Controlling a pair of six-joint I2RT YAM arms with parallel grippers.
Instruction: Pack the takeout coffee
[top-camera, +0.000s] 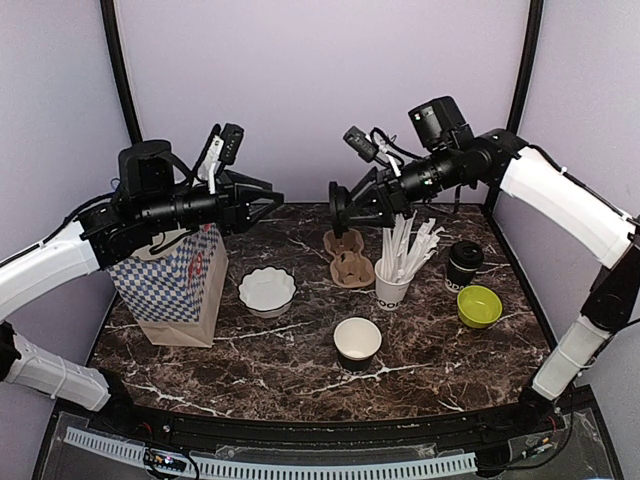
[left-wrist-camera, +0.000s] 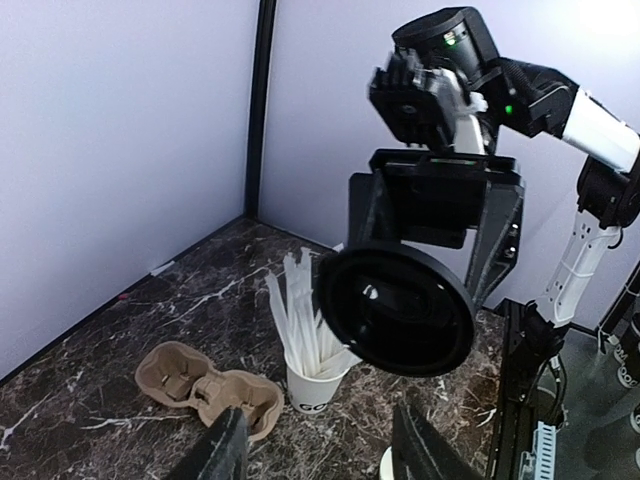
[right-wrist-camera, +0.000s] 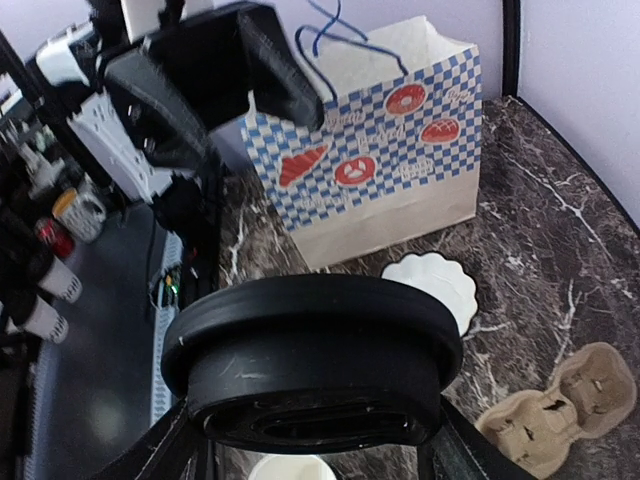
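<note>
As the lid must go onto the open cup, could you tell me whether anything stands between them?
Nothing visible does. The right gripper holds the black lid in the air toward the back of the table. The open black cup stands nearer, by itself, with the cup of straws and the white scalloped dish off to either side.

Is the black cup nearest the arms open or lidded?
Open: the cup shows its white inside, with no lid on it. The right gripper holds a black lid.
</note>
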